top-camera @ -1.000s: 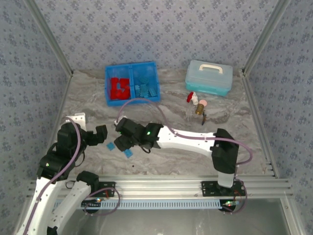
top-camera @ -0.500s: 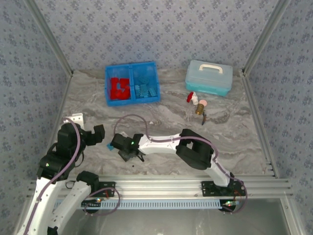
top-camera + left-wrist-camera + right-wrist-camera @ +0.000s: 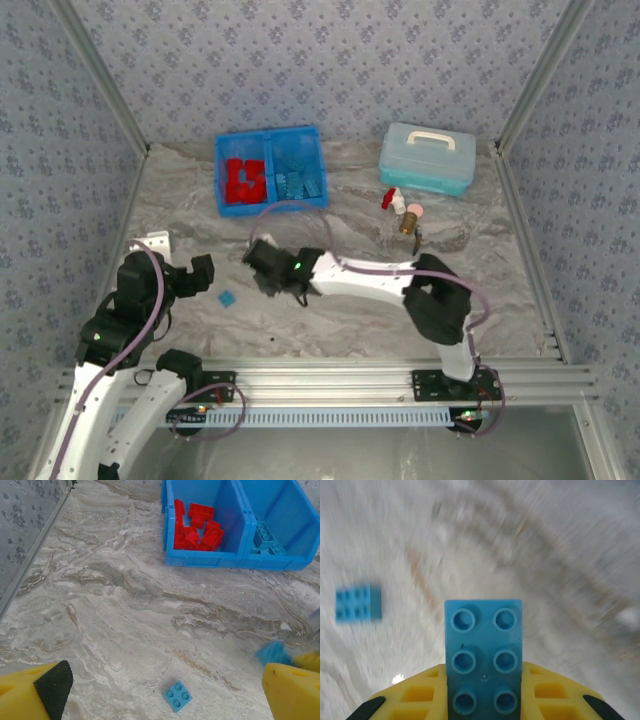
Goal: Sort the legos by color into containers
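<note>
My right gripper (image 3: pixel 266 274) hovers over the middle-left of the table, shut on a light blue lego (image 3: pixel 483 652) that stands up between its yellow fingers (image 3: pixel 415 697). A square blue lego (image 3: pixel 227 298) lies flat on the table to its left, shown as the square lego (image 3: pixel 177 696) in the left wrist view and, blurred, as the loose brick (image 3: pixel 358 603) in the right wrist view. My left gripper (image 3: pixel 167 687) stands open high over the table, to the left of that brick, holding nothing. The blue tray (image 3: pixel 268 206) sits at the back left, with red legos (image 3: pixel 197 527) in its left compartment and blue legos (image 3: pixel 267 537) in its right.
A pale blue lidded box (image 3: pixel 427 158) with a white handle stands at the back right. A small red-white-tan figure (image 3: pixel 405 212) lies in front of it. Patterned walls close in the table on three sides, and a metal rail (image 3: pixel 330 375) runs along the near edge.
My right gripper dropped to the two blue bricks near the left arm, closed on one, and has now lifted back and to the right with it. One brick stays on the table.
</note>
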